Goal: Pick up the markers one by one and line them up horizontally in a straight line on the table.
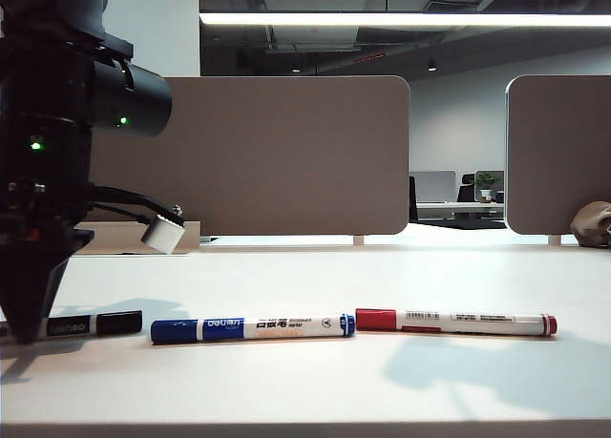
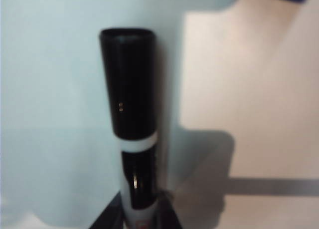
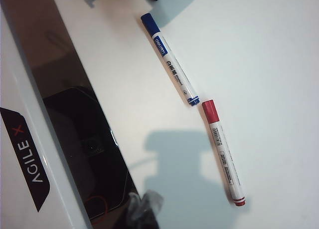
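Pinching black marker (image 2: 130, 114) (left jaws)

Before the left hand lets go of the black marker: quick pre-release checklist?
1. Left hand closed on black marker: ok.
2. Black marker down at the table: looks ok in the exterior view; actual contact cannot tell.
3. Black marker in line with blue marker and red marker: ok, roughly level.
4. Gap between black and blue markers: ok, not touching.
5. Right hand clear of the row: cannot tell, not seen in any view.
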